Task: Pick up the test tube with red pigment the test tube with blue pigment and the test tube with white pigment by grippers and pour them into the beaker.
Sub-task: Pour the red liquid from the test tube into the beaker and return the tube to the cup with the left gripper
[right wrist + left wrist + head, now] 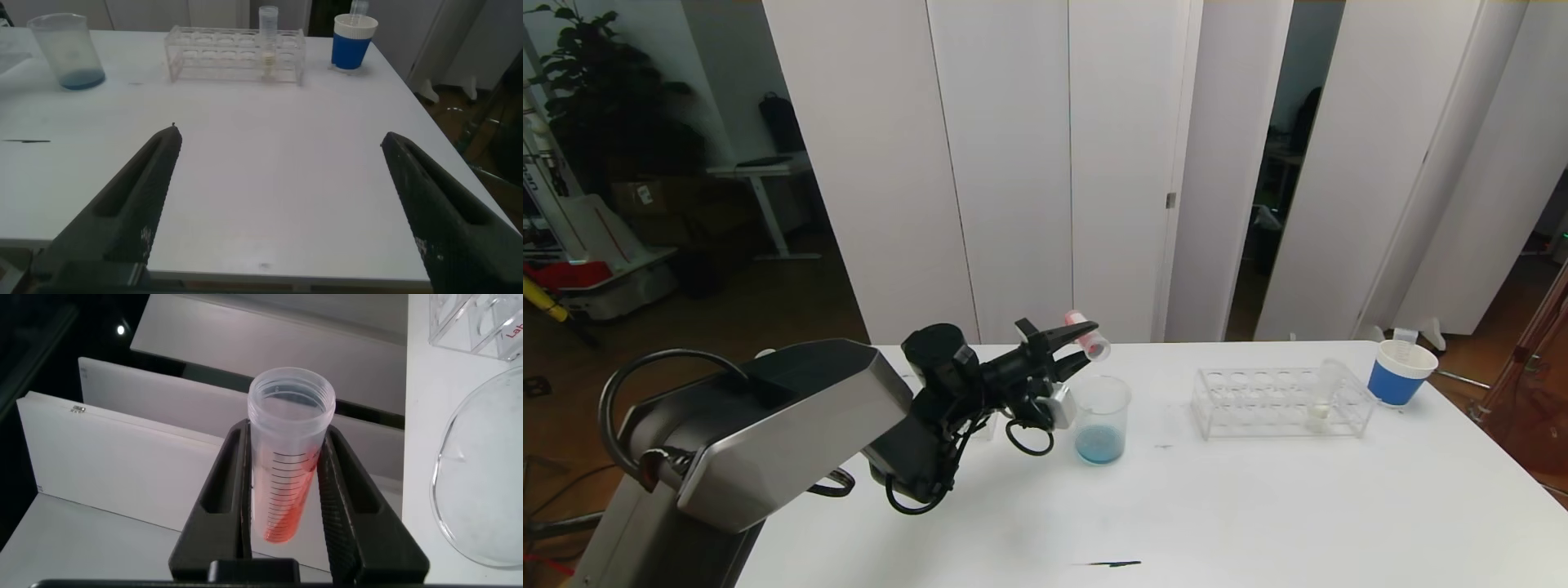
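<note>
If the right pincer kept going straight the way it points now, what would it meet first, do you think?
Probably the rack with the white-pigment tube; the right pincer is open over bare table before that, though depth is unclear.

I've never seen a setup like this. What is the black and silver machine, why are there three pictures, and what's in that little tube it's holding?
It is a two-armed robot, photographed by three of its own cameras at one moment. The wide picture comes from its head, looking down on a white table. The other two come from cameras on its wrists.

The left claw is shut on a small clear tube of red liquid, tilted above a glass beaker that already has blue liquid at its bottom. The left wrist picture shows that tube pinched between the two black fingers.

The right claw is open and holds nothing; it sits back at the table's near edge, out of the head camera's sight.

Farther right stands a clear rack holding a tube with cream-white liquid, and beyond it a white paper cup with a blue sleeve.
</note>
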`<action>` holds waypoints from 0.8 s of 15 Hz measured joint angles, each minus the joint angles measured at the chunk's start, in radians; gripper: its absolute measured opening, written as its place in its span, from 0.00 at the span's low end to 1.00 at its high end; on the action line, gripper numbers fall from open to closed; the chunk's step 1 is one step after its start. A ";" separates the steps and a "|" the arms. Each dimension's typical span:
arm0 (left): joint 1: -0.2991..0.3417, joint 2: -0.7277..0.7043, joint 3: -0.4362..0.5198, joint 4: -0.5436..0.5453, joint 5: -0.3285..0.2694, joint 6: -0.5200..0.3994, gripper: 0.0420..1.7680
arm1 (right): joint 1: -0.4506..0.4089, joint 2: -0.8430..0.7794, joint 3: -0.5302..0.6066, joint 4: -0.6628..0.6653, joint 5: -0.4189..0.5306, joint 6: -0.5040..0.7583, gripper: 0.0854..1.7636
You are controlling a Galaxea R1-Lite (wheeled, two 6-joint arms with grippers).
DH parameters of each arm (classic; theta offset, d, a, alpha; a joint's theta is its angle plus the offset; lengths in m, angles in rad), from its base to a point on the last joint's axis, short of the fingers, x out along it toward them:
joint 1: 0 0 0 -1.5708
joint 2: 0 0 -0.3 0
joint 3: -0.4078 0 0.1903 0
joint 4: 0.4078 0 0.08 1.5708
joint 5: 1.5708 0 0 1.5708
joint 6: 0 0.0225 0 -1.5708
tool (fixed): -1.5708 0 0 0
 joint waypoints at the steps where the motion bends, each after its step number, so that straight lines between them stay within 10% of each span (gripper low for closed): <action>1: -0.004 0.003 -0.007 0.000 0.000 0.004 0.30 | 0.000 0.000 0.000 0.001 0.000 -0.001 0.99; 12: -0.008 0.036 -0.070 0.000 0.001 0.028 0.30 | 0.000 0.000 0.000 0.000 0.000 0.000 0.99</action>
